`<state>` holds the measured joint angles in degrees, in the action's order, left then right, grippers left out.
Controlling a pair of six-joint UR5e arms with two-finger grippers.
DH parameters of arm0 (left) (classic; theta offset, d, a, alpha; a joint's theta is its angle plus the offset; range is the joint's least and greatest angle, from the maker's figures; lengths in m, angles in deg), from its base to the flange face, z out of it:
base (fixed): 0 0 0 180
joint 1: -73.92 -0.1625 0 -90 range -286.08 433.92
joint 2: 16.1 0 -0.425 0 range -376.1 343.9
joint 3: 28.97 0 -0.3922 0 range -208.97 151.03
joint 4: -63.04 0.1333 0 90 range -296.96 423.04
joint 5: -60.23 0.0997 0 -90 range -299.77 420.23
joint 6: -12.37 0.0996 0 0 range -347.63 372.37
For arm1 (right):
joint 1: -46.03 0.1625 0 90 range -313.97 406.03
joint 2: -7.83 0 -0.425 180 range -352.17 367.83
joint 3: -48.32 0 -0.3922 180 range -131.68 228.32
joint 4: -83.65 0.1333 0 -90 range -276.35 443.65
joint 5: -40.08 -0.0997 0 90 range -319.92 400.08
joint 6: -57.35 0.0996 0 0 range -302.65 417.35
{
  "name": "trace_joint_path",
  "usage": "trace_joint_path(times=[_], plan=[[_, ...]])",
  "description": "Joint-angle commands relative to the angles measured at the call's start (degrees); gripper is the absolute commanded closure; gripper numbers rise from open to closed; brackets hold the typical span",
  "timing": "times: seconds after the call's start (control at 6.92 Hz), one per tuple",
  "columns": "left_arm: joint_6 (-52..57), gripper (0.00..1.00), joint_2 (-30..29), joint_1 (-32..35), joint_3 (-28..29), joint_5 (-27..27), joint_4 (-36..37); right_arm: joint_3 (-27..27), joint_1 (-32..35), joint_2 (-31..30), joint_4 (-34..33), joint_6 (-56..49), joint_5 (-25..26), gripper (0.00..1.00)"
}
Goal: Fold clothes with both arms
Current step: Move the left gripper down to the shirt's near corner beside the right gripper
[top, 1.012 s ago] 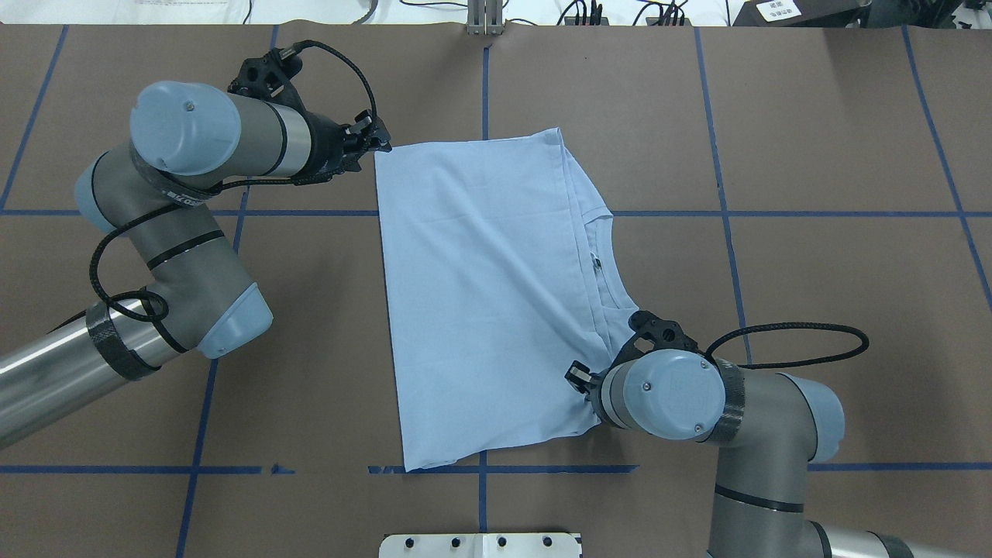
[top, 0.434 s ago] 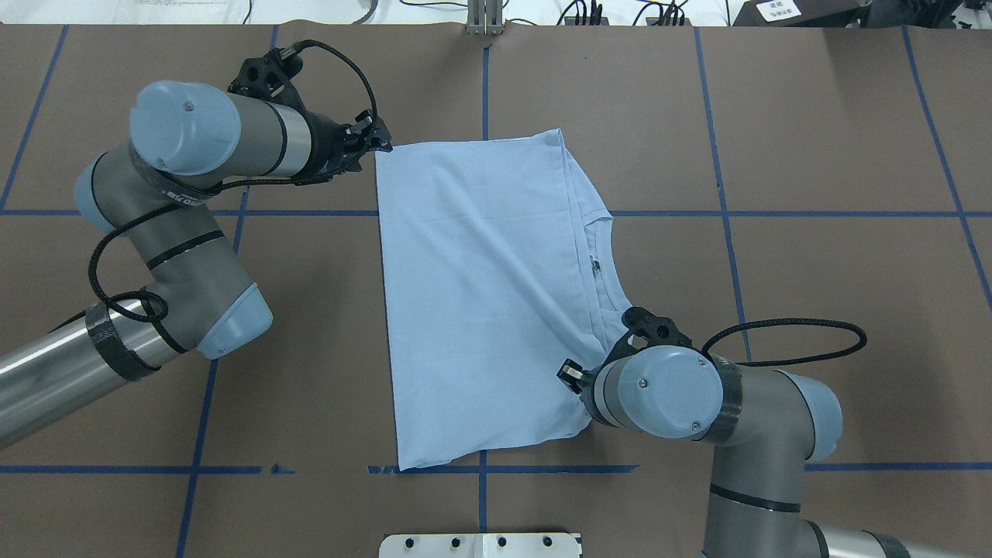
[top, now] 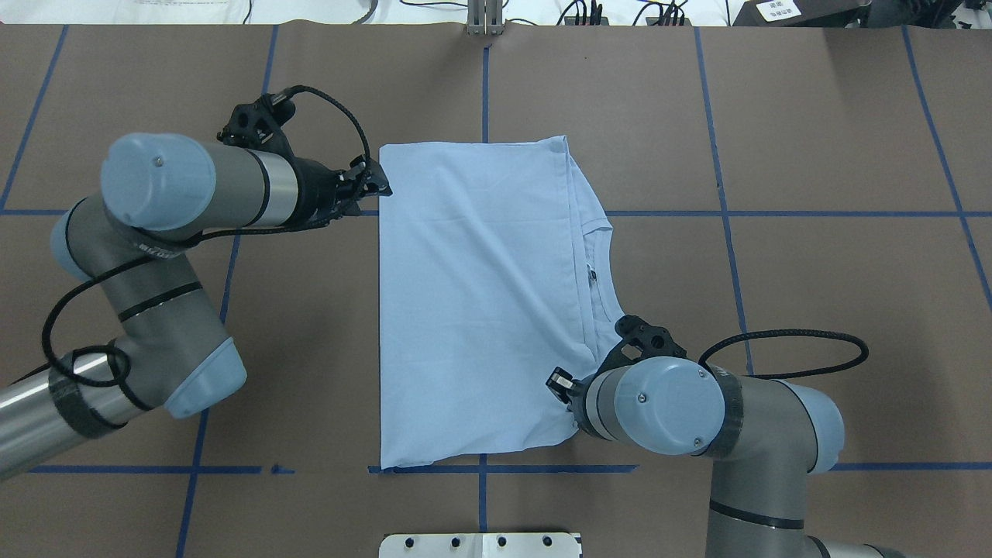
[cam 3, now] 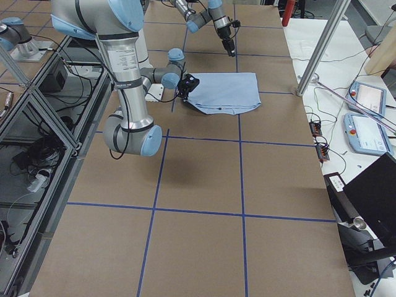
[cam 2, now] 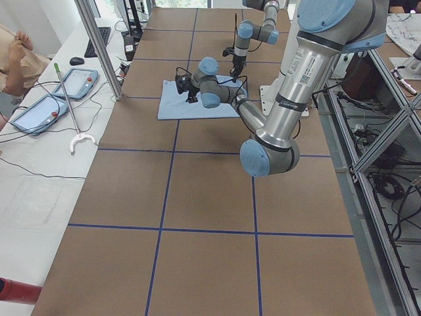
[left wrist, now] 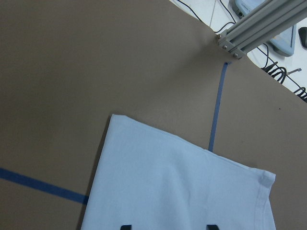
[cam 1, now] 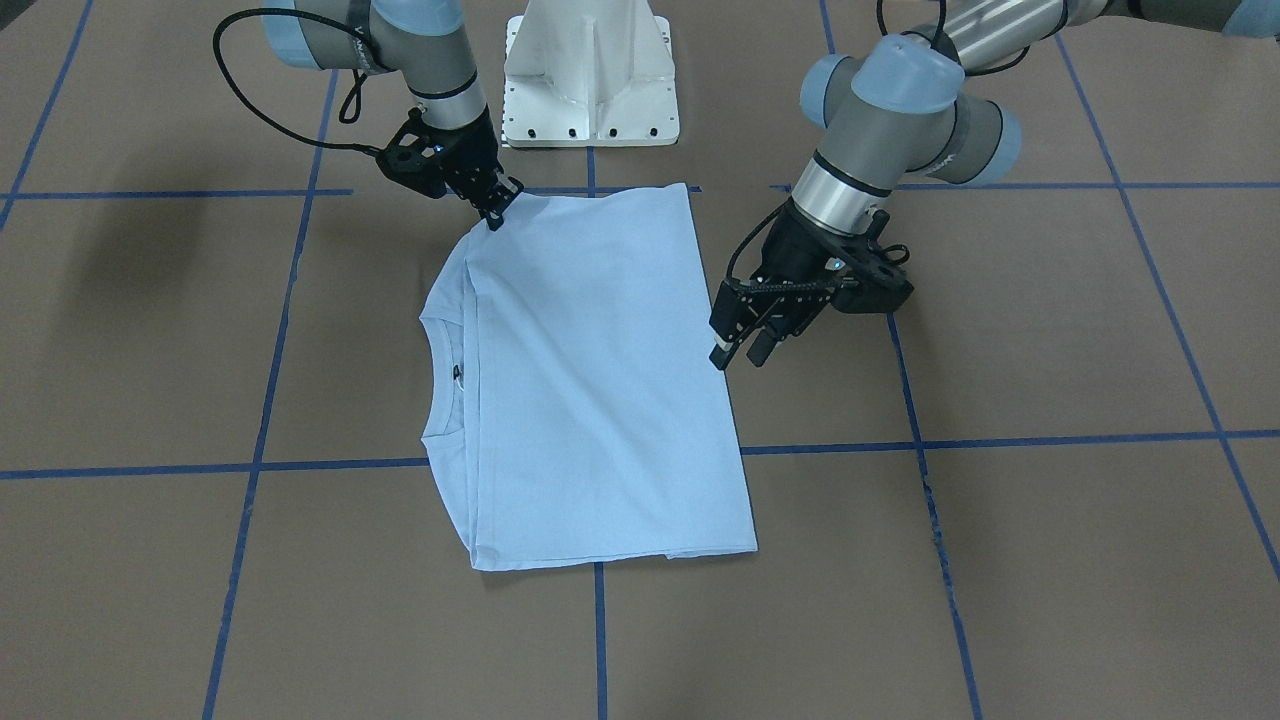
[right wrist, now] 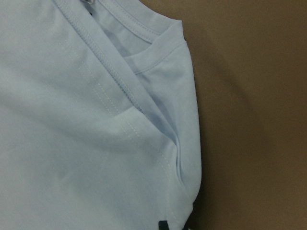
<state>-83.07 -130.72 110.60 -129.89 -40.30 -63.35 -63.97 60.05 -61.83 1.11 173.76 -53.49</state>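
Right now the shirt [top: 473, 294] lies flat on the tabletop [top: 814, 310] as a doubled-over rectangle. Its long axis runs straight away from the robot, and its neck opening [top: 593, 256] is on the long side toward the robot's right. The two arms sit at opposite corners of that rectangle. The right pincer [cam 1: 496, 213] is down on the near corner by the shoulder, on the neck side, and looks clenched on the cloth there. Its wrist view shows the dark tips close together with fabric between them. The left pincer [cam 1: 738, 352] is released, its fingers plainly spread. It hangs above the opposite long edge, a little short of the far corner, touching no cloth. So the shirt lies mostly to the left pincer's right, with that long edge running past its tips. The near corner on the left arm's own side is well apart from it, back toward the robot. If the next fold carries the near end over to the far end, the left arm probably has to come back along that edge and take the near corner level with the right pincer. If the shirt is first tugged taut along its diagonal, the far corner is the nearer grip.
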Motion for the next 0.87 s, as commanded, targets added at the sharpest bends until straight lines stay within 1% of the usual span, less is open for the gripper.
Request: trace_joint_path(times=[0.0, 0.14, 0.29, 0.43, 0.58, 0.72], plan=[[-5.0, 0.38, 8.06, -7.29, -8.11, 0.07, -0.08, -1.52, -1.97, 0.05, -2.62, 1.45, 0.32, 1.0], [-10.07, 0.37, 10.1, -12.9, -11.28, 0.24, 0.35, -1.61, -2.14, -0.12, -2.71, 1.45, 0.24, 1.0], [-13.34, 0.37, 10.12, -18.26, -11.48, 0.68, 3.75, -1.53, -2.23, -0.13, -2.71, 1.36, 0.24, 1.0], [-14.94, 0.37, 10.29, -23.19, -11.49, 5.9, 4.65, -1.7, -2.23, -0.13, -2.62, 1.36, 0.15, 1.0], [-15.13, 0.37, 11.34, -26.54, -11.31, 9.61, 5.97, -1.88, -2.23, -0.04, -2.62, 1.27, 0.15, 1.0], [-15.13, 0.37, 11.52, -26.84, -10.79, 9.82, 6.15, -2.23, -1.71, -0.04, -2.62, 1.1, 0.06, 1.0]])
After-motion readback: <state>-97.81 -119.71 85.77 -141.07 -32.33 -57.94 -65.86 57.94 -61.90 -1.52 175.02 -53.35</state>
